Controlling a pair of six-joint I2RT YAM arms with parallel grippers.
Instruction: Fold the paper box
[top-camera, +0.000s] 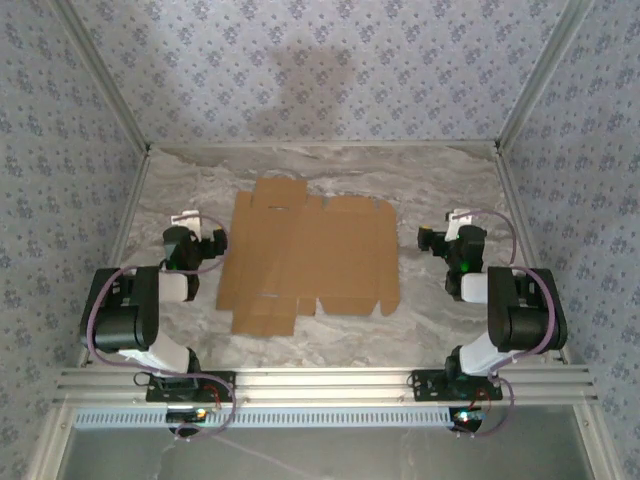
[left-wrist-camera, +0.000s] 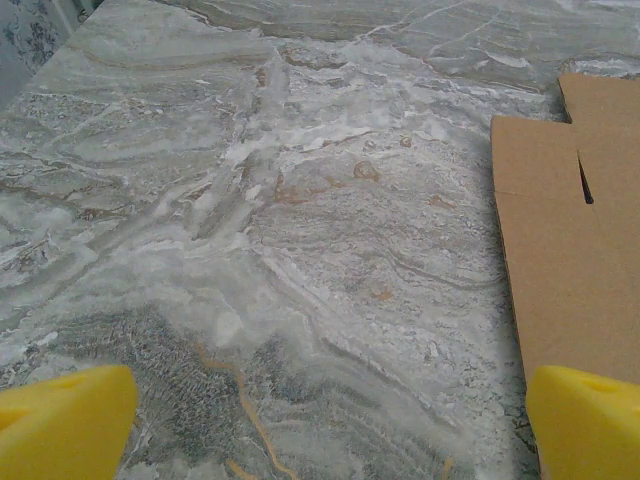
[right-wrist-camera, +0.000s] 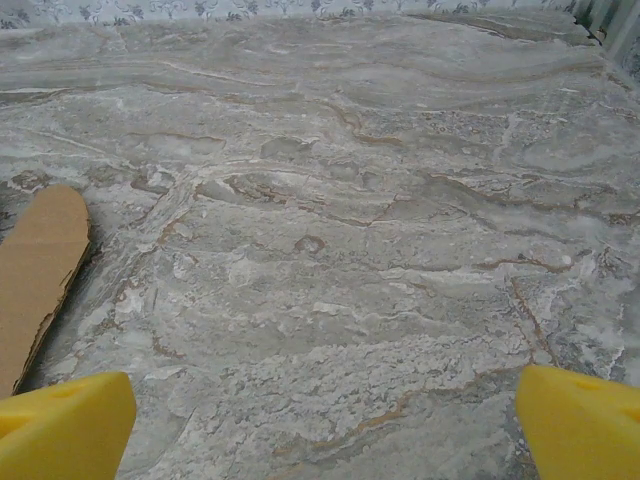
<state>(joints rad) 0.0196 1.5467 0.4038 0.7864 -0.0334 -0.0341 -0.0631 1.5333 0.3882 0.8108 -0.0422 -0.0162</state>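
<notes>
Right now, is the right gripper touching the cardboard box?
Apart. The top view shows bare table between the right gripper and the box's right edge.

Paper box (top-camera: 305, 262): matt tan cardboard. Table (top-camera: 440, 190): smooth marbled stone look. Fingers (left-wrist-camera: 65, 425): yellow foam-like.

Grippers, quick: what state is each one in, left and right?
Left gripper: open, holding nothing, left of the flat paper box.
Right gripper: open, holding nothing, right of the box.

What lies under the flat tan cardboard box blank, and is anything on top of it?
The unfolded tan cardboard box lies flat on the grey marble-patterned table, with nothing on top. Whatever it covers is hidden.
</notes>
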